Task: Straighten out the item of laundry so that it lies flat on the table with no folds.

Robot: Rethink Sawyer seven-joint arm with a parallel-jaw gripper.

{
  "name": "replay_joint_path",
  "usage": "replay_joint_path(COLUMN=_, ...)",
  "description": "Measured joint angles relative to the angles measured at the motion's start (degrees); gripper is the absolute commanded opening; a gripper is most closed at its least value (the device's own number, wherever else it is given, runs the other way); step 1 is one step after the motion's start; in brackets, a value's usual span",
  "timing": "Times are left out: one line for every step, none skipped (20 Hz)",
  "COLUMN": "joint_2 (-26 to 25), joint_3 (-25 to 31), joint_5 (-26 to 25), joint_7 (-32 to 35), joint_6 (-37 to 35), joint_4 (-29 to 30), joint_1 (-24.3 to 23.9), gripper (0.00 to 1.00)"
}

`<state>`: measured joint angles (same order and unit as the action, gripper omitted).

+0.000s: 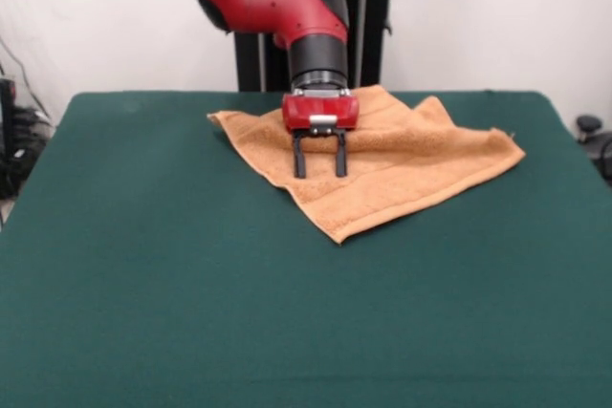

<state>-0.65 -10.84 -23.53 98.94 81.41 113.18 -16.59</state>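
The towel [382, 164] lies on the table [143, 284] in the upper middle of the frame, toward the far edge near the pedestal. It is not flat: an upper layer is folded over a lower one, with a fold line running across from left to upper right, and the lower layer juts out to a point at the frame's lower centre of the cloth. Its long axis runs roughly left to right, tilted a little, with 1 corner at the left, 1 at the right and 1 toward the camera.

The gripper [319, 171] hangs from above directly over the towel's left-centre part, its 2 dark fingers [299, 158] apart with a clear gap between them and nothing held. Their tips sit at or just above the cloth; contact cannot be settled from this view.

The move ahead likely turns on this: the folded layer lies right under and to the right of the gripper, so a pinch of that upper layer's edge, then a pull away across the fold line, would open it.
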Motion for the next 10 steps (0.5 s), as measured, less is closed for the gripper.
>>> replay_joint_path(joint_2=-0.63, joint_3=-0.03, joint_5=-0.30, joint_7=0.01, joint_6=0.95, joint_4=-0.43, joint_1=-0.18, gripper=1.00)
replay_joint_path(joint_2=-0.91, joint_3=-0.05, joint_5=-0.47, joint_7=0.01, joint_6=1.45, joint_4=-0.66, joint_1=-0.27, gripper=1.00)
replay_joint_path(joint_2=-1.19, joint_3=-0.07, joint_5=-0.71, joint_7=0.01, joint_6=1.90, joint_4=-0.89, joint_1=-0.39, gripper=1.00)
replay_joint_path(joint_2=-1.37, joint_3=-0.07, joint_5=-0.94, joint_7=0.01, joint_6=2.13, joint_4=-1.09, joint_1=-0.50, gripper=1.00)
replay_joint_path(joint_2=-1.42, joint_3=-0.07, joint_5=-1.26, joint_7=0.01, joint_6=2.10, joint_4=-1.26, joint_1=-0.61, gripper=1.00)
replay_joint_path(joint_2=-1.37, joint_3=-0.07, joint_5=-1.50, joint_7=0.01, joint_6=1.91, joint_4=-1.34, joint_1=-0.68, gripper=1.00)
replay_joint_path(joint_2=-1.27, joint_3=-0.07, joint_5=-1.84, joint_7=0.01, joint_6=1.57, joint_4=-1.45, joint_1=-0.77, gripper=1.00)
replay_joint_path(joint_2=-1.06, joint_3=-0.07, joint_5=-2.33, joint_7=0.01, joint_6=1.00, joint_4=-1.58, joint_1=-0.90, gripper=1.00)
replay_joint_path(joint_2=-0.34, joint_3=0.00, joint_5=-3.88, joint_7=0.02, joint_6=-0.77, joint_4=-1.91, joint_1=-1.37, gripper=1.00)
replay_joint_path(joint_2=0.17, joint_3=0.14, joint_5=-4.87, joint_7=0.02, joint_6=-2.01, joint_4=-2.09, joint_1=-1.73, gripper=1.00)
